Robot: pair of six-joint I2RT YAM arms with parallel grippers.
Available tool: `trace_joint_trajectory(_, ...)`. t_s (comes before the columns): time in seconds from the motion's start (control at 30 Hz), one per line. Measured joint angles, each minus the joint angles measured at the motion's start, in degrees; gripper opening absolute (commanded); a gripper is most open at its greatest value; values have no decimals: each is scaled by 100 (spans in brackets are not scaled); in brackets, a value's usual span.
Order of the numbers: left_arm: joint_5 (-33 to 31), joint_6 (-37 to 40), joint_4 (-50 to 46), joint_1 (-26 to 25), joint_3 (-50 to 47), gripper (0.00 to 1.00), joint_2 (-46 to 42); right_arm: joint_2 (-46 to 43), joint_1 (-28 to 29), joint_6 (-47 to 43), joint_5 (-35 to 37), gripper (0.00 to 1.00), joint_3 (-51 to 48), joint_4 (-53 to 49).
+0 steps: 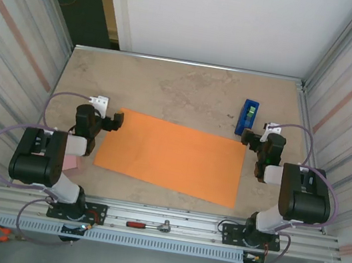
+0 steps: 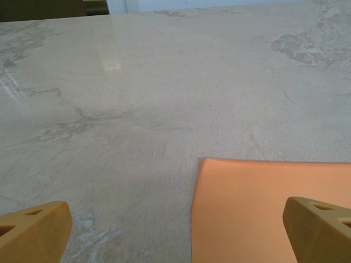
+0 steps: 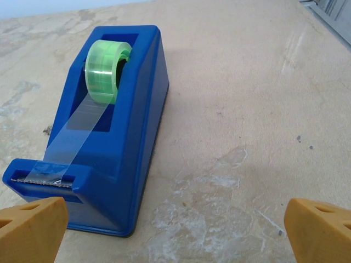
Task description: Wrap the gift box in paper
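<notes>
Flat matte orange paper (image 1: pixel 172 154), marbled table (image 1: pixel 170 83)

orange paper (image 1: pixel 175 155), blue tape dispenser (image 3: pixel 118 126)

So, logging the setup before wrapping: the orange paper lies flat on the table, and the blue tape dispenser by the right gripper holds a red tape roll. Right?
Not quite: the tape roll is green, not red; the right wrist view shows it. The rest holds: the orange paper lies flat on the table, and the blue tape dispenser stands by the right gripper.
</notes>
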Motion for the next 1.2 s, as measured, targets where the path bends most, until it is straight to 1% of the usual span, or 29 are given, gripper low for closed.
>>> trace_joint_trajectory(1.2, 0, 0, -2, 0, 0, 99, 0, 0, -39, 0, -83, 99, 0, -35)
